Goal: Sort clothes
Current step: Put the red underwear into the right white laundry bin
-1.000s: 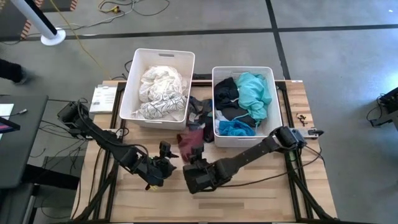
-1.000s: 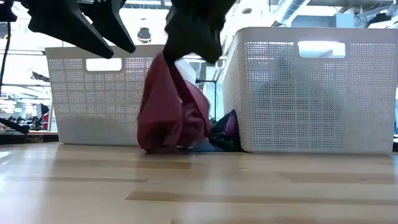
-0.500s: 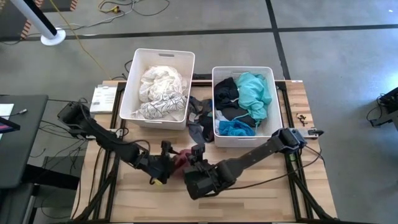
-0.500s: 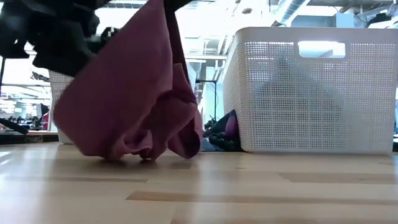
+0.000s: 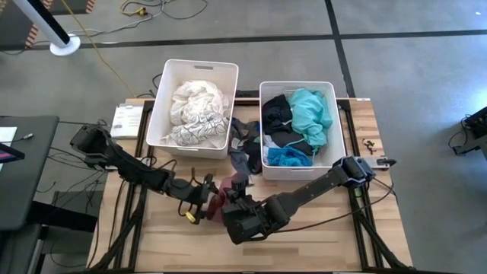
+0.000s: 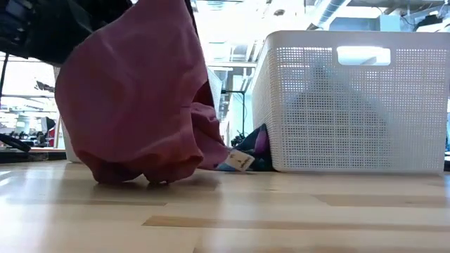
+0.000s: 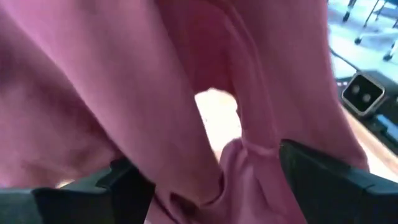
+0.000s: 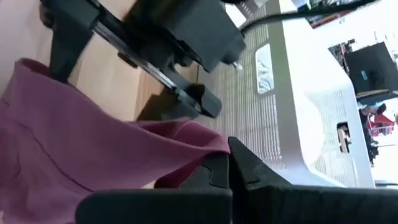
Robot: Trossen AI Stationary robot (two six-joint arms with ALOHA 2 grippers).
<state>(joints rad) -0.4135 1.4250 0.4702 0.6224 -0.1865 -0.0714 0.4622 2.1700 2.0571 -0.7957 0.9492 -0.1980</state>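
Wooden table (image 5: 319, 228): we shifted the maroon garment (image 5: 218, 204) nearer, away from the right bin (image 5: 298, 172).
Right gripper (image 5: 237, 199) pinched it shut; left gripper (image 5: 205, 199) had spread wide around its edge.

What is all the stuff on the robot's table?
White bins: two, side by side at the table's far edge.
Pale clothes: a heap, white and cream, in the left bin.
Dark and teal clothes: a heap, in the right bin.
Loose clothes: a few, grey and dark, in the gap between the bins.
Maroon garment: one, hanging with its bottom on the table, in front of the bins.
Table: one, light wood.
Left claw: open, fingers either side of the maroon garment.
Right claw: shut on the maroon garment.
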